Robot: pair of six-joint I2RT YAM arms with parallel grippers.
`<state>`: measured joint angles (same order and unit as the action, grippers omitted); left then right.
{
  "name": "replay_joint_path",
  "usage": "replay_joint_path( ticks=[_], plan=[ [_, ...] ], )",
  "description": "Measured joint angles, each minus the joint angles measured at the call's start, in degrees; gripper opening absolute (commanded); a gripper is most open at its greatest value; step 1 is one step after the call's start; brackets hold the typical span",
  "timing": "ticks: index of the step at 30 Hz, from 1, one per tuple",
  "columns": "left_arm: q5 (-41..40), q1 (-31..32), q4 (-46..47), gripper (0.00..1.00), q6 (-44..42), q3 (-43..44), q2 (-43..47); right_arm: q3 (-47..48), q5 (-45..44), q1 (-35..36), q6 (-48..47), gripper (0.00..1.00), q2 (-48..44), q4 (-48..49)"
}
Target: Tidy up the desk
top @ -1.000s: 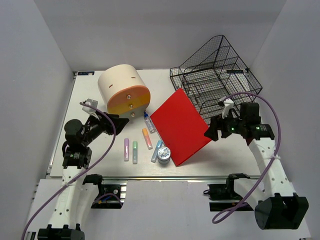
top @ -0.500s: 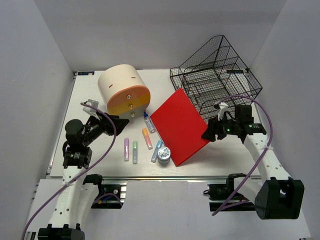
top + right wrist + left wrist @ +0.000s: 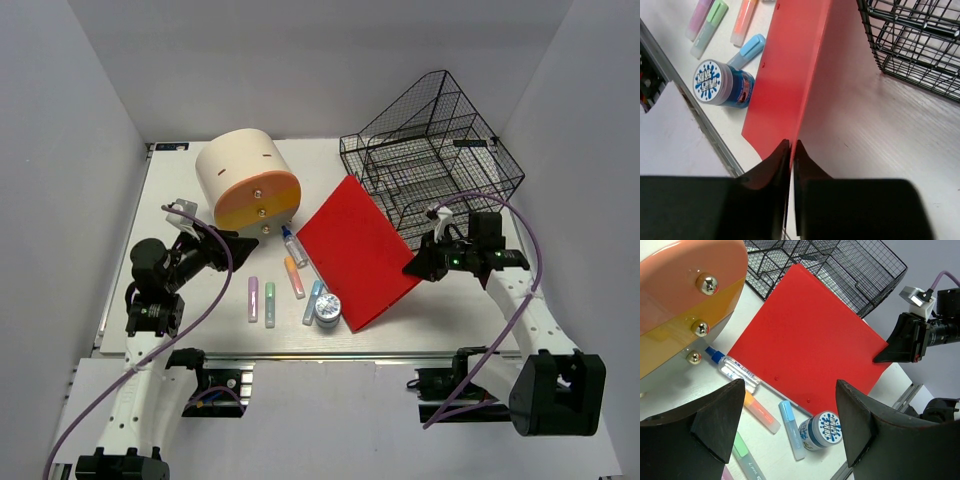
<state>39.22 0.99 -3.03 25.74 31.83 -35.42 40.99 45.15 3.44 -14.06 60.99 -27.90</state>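
On the white desk (image 3: 455,312) a red folder (image 3: 355,250) leans up on its right side. My right gripper (image 3: 412,270) is shut on the folder's right corner. In the right wrist view the thin red sheet (image 3: 785,75) runs edge-on between the closed fingers of that gripper (image 3: 792,145). The left gripper (image 3: 245,240) hangs open over the left of the desk with nothing between its fingers. In its own view the left gripper (image 3: 790,385) looks across at the folder (image 3: 805,335) and at the right gripper (image 3: 879,359).
A cream-and-orange round drawer box (image 3: 245,180) stands at the back left, a black wire basket (image 3: 430,150) at the back right. Left of the folder lie a glue pen (image 3: 294,245), several highlighters (image 3: 270,305) and a blue paint jar (image 3: 327,310).
The right gripper has moved left onto the folder's right corner and closed on it. The folder has shifted slightly to the left. The left arm has stayed still.
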Motion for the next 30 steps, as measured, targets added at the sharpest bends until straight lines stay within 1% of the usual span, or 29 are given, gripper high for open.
replay_joint_path(
  ticks=[2,3,9,20,23,30],
  plan=[
    [0.02,0.00,0.00,0.83,0.00,0.00,-0.13,0.13,0.57,-0.09,-0.02,0.01,0.74,-0.07],
    [0.02,0.00,0.02,0.83,0.00,0.00,-0.24,0.39,0.70,-0.11,-0.04,0.00,1.16,-0.31],
    [0.28,0.00,0.22,0.83,0.07,0.00,-1.70,3.65,1.11,-0.04,-0.17,0.00,1.97,-2.12],
    [0.52,0.00,0.55,0.83,1.25,0.02,-3.41,15.52,-1.31,-0.04,-0.31,0.00,1.01,-2.16],
    [1.03,0.00,1.29,0.89,2.67,0.02,-3.93,18.14,-1.49,-0.07,0.15,0.00,0.28,-2.14],
    [4.22,0.00,6.99,0.97,8.07,0.02,-6.01,25.07,-0.26,-0.04,2.36,0.00,0.07,-2.21]
  ],
)
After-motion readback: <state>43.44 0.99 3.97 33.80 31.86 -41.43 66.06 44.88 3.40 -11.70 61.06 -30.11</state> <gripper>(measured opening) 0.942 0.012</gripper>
